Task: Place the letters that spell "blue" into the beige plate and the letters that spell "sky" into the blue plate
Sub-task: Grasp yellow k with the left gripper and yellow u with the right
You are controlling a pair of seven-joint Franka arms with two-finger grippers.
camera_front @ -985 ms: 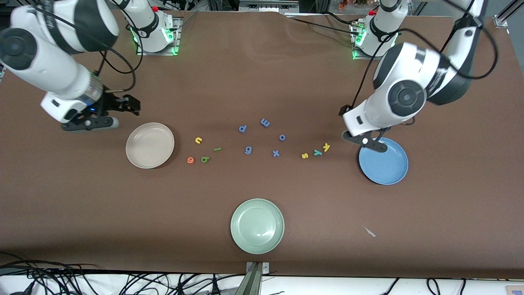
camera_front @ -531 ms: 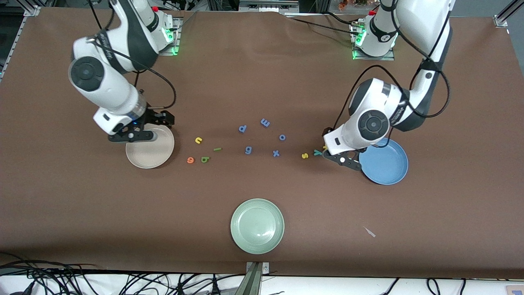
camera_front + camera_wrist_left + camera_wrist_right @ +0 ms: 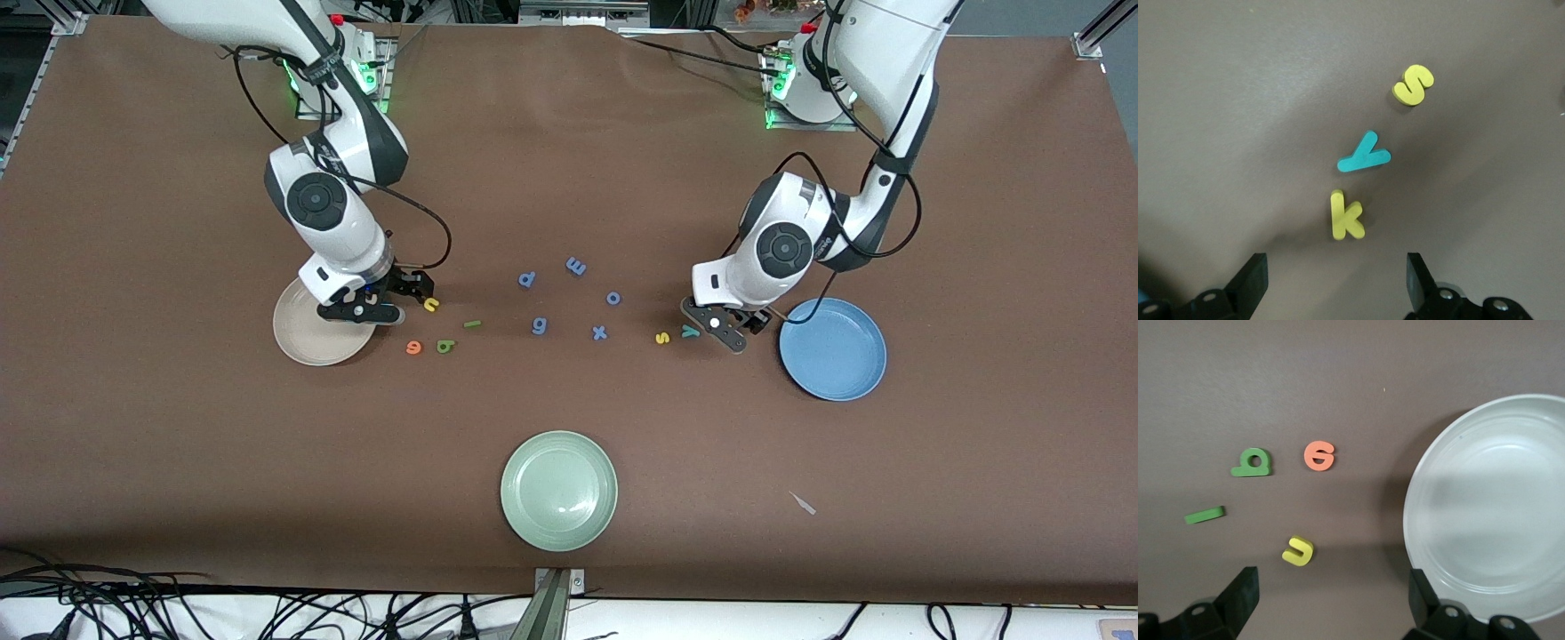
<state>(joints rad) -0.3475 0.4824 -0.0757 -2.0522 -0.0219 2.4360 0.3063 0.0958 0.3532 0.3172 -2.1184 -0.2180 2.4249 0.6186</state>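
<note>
Thin green l (image 3: 472, 324) lies flat — long axis toward each arm's end.

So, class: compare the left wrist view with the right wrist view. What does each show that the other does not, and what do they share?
Only the left wrist view shows the yellow s, the teal y and the yellow k, with the left gripper open over them.

Only the right wrist view shows the dark green b, the orange e, the green l, the yellow u and the beige plate, empty, with the right gripper open.

Both show the brown table.
</note>
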